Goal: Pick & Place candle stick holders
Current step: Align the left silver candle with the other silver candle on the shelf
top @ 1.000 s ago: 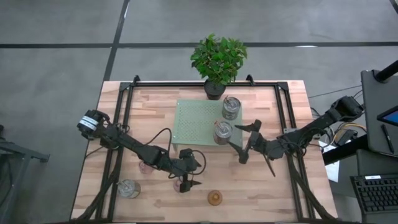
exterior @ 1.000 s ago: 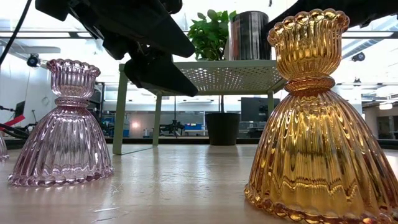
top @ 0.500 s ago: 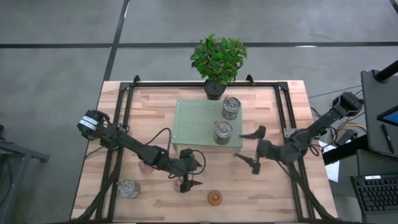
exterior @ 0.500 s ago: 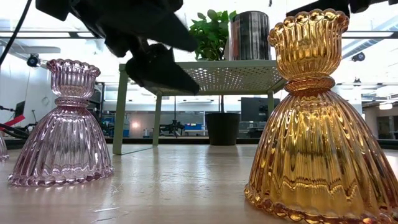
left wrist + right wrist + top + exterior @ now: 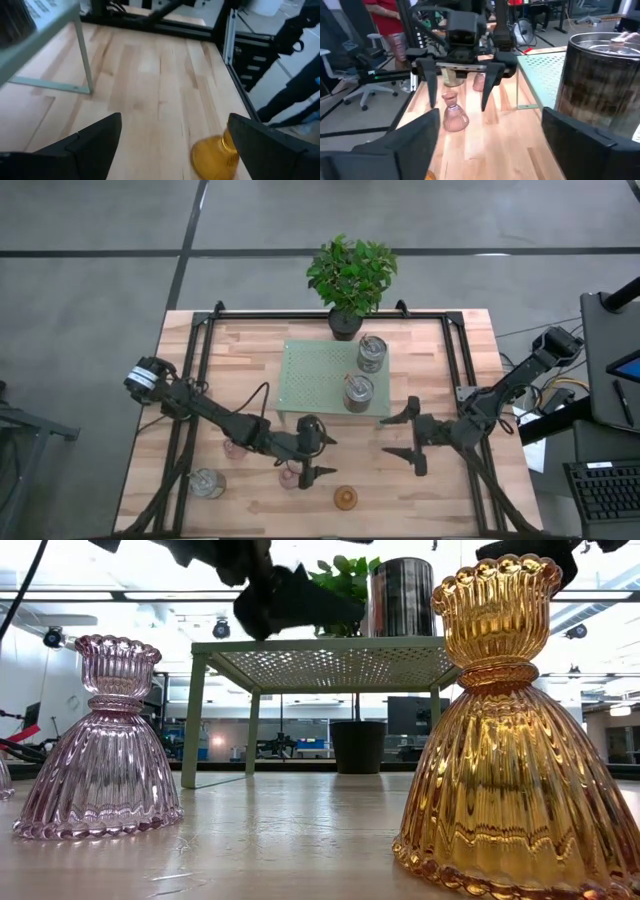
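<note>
You are looking at a wooden table [image 5: 440, 355] carrying a green perforated stand [image 5: 315, 375], plant pot [image 5: 344, 326], two pink holders [image 5: 289, 476] [image 5: 233, 448], amber holder [image 5: 345, 499], silvery holder [image 5: 205, 483].

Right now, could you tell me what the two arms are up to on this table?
They are sorting candle stick holders. Two silvery holders stand on the green perforated stand. The left gripper, open and empty, hovers near a pink holder. The right gripper, also open and empty, hovers beside the stand. The amber holder waits.
</note>
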Robot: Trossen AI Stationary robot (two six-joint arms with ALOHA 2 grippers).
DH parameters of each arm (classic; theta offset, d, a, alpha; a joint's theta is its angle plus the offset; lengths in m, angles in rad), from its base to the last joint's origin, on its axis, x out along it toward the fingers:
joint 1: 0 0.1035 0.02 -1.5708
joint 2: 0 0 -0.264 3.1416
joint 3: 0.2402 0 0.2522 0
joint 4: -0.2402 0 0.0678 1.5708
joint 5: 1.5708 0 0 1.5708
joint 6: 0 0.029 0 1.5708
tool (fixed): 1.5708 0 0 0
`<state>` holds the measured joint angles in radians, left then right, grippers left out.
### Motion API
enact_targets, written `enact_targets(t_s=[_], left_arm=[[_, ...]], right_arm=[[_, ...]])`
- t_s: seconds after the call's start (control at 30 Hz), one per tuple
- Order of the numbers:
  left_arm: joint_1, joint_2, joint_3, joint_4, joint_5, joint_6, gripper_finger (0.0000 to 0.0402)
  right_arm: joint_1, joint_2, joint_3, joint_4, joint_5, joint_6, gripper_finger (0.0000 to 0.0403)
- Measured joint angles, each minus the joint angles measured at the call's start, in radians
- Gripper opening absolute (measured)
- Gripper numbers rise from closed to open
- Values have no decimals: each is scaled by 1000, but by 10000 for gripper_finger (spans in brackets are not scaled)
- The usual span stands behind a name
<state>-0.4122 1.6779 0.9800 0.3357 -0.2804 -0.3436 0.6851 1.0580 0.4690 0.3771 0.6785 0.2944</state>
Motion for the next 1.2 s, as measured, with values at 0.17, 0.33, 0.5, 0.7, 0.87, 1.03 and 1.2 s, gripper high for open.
enact_targets(t_s=[0.17, 0.33, 0.5, 0.7, 0.87, 1.03, 1.2], left_arm=[[0, 0, 27, 3, -56, 43, 306], [0, 0, 61, -1, -181, 131, 229], [6, 0, 94, -24, -258, 195, 141], [53, 0, 121, -125, -279, 185, 26], [112, 0, 121, -128, -298, 144, 9], [142, 0, 121, -128, -298, 139, 3], [161, 0, 121, -127, -298, 140, 2]], right_arm=[[38, 0, 0, 0, -1, 1, 237], [69, 0, 0, -1, -2, -10, 120], [84, 0, 0, -2, -5, -26, 20], [88, 0, 0, -3, -8, -26, 9], [88, 0, 0, -3, -9, -26, 8], [88, 0, 0, -3, -10, -25, 8], [87, 0, 0, -4, -10, -25, 8]])
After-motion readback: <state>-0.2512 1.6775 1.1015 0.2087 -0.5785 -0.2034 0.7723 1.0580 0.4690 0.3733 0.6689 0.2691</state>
